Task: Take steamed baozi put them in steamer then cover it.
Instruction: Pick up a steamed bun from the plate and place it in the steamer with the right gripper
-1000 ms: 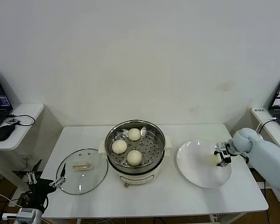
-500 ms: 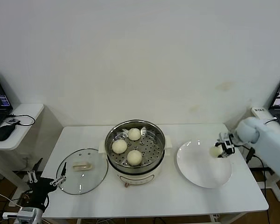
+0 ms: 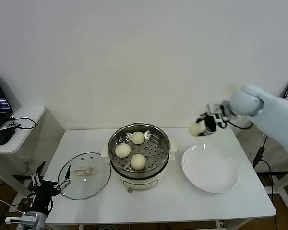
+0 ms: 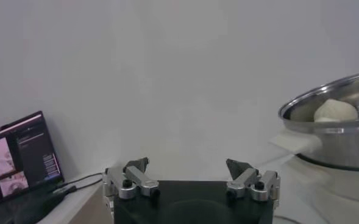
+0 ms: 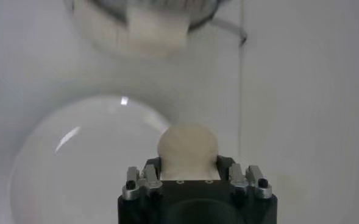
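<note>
White table [image 3: 240, 201]: I hold the fourth baozi [image 3: 196, 129] pinched in the right pincer [image 3: 204, 124], airborne between plate [image 3: 210, 167] and steamer [image 3: 139, 152]; a loosening grip would drop it short. Left pincer [image 3: 49, 183] waits spread.

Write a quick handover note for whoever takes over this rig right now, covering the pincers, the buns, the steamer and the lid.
Right pincer: shut on the fourth baozi, in the air above the white plate, between it and the steamer.
Left pincer: open, held up off the table's left front corner.
Done: three baozi lie on the steamer's perforated tray.
The cover lies flat on the table left of the steamer.
Left: drop the fourth baozi in the steamer, then put the cover on.
</note>
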`<move>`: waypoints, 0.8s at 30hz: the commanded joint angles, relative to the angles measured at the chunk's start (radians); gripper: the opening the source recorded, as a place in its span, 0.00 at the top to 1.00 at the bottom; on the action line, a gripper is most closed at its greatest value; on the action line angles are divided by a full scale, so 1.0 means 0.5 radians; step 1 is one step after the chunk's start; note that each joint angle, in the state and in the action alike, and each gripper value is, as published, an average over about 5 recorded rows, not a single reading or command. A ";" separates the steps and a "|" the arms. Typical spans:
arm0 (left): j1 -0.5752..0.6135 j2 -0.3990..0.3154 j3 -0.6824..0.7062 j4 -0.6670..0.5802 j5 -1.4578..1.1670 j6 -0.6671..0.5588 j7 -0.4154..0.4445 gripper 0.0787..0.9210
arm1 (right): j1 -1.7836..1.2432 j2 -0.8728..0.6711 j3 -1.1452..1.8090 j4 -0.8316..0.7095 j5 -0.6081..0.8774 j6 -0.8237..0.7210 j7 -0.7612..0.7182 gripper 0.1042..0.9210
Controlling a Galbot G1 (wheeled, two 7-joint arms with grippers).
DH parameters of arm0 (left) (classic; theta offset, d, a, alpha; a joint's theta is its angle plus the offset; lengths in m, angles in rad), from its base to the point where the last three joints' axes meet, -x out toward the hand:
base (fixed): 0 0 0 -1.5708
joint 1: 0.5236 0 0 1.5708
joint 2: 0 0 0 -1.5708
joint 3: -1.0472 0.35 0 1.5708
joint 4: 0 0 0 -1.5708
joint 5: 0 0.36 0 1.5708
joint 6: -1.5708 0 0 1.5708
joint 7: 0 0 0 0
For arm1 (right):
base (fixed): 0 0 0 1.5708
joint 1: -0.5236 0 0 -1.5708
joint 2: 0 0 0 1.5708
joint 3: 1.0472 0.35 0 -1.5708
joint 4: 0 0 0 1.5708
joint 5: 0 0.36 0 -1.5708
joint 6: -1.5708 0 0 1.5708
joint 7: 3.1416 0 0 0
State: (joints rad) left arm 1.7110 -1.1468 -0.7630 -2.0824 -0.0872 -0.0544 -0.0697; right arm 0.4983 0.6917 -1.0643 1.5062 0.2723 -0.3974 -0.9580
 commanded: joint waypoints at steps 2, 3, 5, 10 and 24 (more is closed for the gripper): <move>-0.003 -0.005 0.009 -0.001 0.010 -0.003 0.000 0.12 | 0.274 0.501 -0.330 0.141 0.688 -0.491 0.397 0.42; -0.003 -0.005 0.010 -0.003 0.011 -0.003 0.001 0.12 | 0.249 0.542 -0.329 0.125 0.695 -0.516 0.430 0.42; -0.004 -0.005 0.012 -0.005 0.011 -0.004 0.001 0.12 | 0.207 0.618 -0.328 0.092 0.697 -0.557 0.482 0.42; -0.015 -0.011 0.026 0.005 0.009 -0.005 0.001 0.12 | 0.089 0.781 -0.333 0.000 0.655 -0.627 0.548 0.42; -0.015 -0.013 0.024 0.019 -0.002 -0.015 -0.001 0.12 | -0.129 0.808 -0.352 -0.121 0.488 -0.658 0.521 0.42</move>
State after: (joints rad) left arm 1.7033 -1.1544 -0.7507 -2.0751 -0.0881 -0.0612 -0.0702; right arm 0.4846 1.0412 -1.2197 1.4714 0.5274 -0.6856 -0.7258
